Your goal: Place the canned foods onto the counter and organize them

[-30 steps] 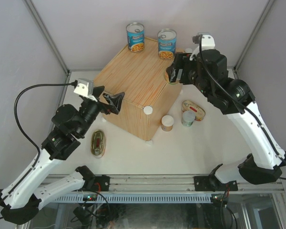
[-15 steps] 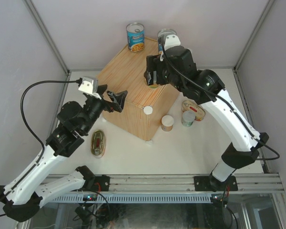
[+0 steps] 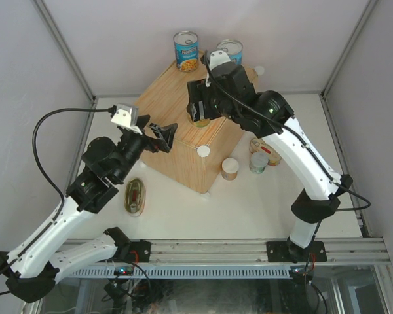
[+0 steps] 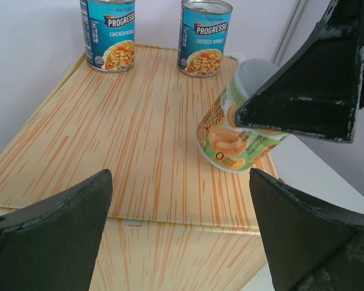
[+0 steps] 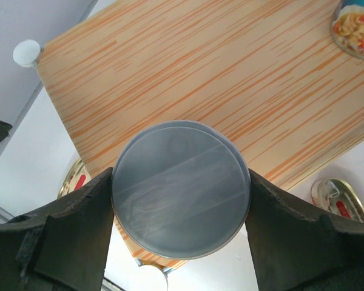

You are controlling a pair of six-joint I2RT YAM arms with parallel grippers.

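Note:
The counter (image 3: 173, 111) is a wood-grain box, also in the left wrist view (image 4: 121, 139) and the right wrist view (image 5: 230, 79). Two tall blue cans (image 3: 186, 50) (image 3: 230, 49) stand at its back edge. My right gripper (image 3: 200, 110) is shut on a small green-labelled can (image 4: 233, 136), held tilted just above the counter top; its pale lid (image 5: 181, 189) fills the right wrist view. My left gripper (image 3: 158, 134) is open and empty at the counter's left front edge. A small orange-labelled can (image 3: 230, 169), a small green-labelled can (image 3: 259, 161) and two oval tins (image 3: 135, 195) (image 3: 265, 149) are on the table.
White knobs sit at the counter's corners (image 3: 203, 151) (image 5: 26, 53). Grey walls and frame posts enclose the table. The right arm's finger (image 4: 309, 79) crosses the upper right of the left wrist view.
My right arm has carried the small green-labelled can leftward from the counter's right edge to above its top. My left gripper has edged slightly to the right.

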